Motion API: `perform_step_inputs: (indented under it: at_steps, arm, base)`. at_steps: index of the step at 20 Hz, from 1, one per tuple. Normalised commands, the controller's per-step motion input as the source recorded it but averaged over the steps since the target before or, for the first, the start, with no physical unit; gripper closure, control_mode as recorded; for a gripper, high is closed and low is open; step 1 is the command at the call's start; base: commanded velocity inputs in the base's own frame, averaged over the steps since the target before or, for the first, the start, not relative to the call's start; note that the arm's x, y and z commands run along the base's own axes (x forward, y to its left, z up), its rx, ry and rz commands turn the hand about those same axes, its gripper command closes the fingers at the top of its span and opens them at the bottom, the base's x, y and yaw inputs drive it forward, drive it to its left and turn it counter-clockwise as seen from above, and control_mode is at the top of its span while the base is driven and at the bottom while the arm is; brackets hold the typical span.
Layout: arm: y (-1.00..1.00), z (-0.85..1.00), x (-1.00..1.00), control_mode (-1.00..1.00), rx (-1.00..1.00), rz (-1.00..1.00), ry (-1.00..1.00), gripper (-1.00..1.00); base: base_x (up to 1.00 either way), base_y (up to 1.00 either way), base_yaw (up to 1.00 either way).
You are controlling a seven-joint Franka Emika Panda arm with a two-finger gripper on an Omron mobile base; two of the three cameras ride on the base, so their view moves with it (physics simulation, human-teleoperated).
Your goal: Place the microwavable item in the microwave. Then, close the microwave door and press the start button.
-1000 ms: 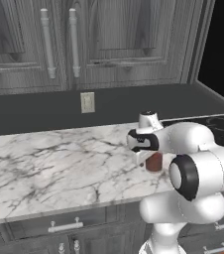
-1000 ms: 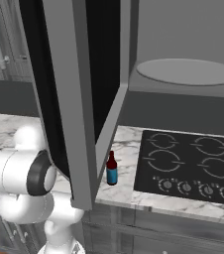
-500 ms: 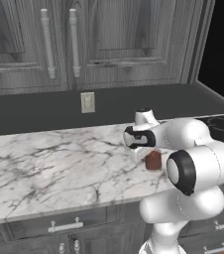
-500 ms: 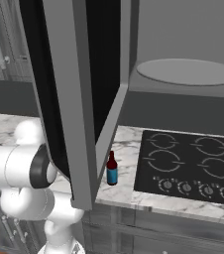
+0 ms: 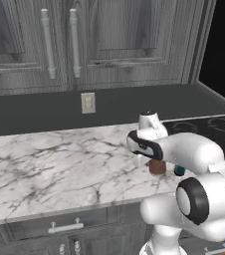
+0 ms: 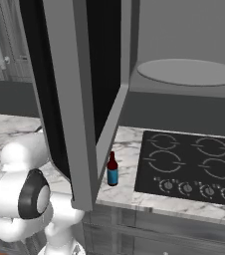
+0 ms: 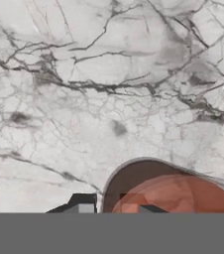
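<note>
The reddish-brown cup (image 5: 158,167) stood upright on the marble counter (image 5: 59,159), near the counter's front edge and close to the left side of the black stovetop (image 5: 211,129). In the hand view the cup (image 7: 176,191) appeared from above at the lower right, showing its clear rim and reddish interior, with marble counter (image 7: 84,89) around it.

The gripper (image 5: 143,160) hung just beside the cup, on the side away from the stovetop. In the hand view the gripper (image 7: 116,208) showed two dark fingertips (image 7: 83,202) at the bottom edge; one lay outside the cup's rim and the other appeared over the cup's interior. Whether the claw was wide, narrow or clamped on the rim could not be determined.

The microwave (image 6: 184,79) was mounted above the stovetop (image 6: 194,164), and its round turntable plate (image 6: 188,72) was visible inside. The microwave door (image 6: 74,94) stood swung fully open, toward the counter side. A slim blue-labelled bottle (image 6: 112,170) stood on the counter just beside the stovetop's left edge, below the open door.
</note>
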Motion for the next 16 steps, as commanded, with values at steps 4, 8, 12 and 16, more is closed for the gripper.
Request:
perform_step_inputs:
  at_steps: [4,8,12,16]
  arm:
    - [0.09,0.71,-0.82,-1.00,-0.02,0.00,-0.19,1.00]
    - [0.42,0.99,-0.70,-1.00,-0.02,0.04,-0.06,1.00]
    - [0.55,1.00,-0.60,-1.00,0.00,0.07,0.00,1.00]
    - [0.43,0.92,-0.63,-1.00,0.00,0.09,0.02,1.00]
  base:
    - [0.00,0.00,0.00]
    - [0.00,0.00,0.00]
    - [0.00,0.00,0.00]
    - [0.00,0.00,0.00]
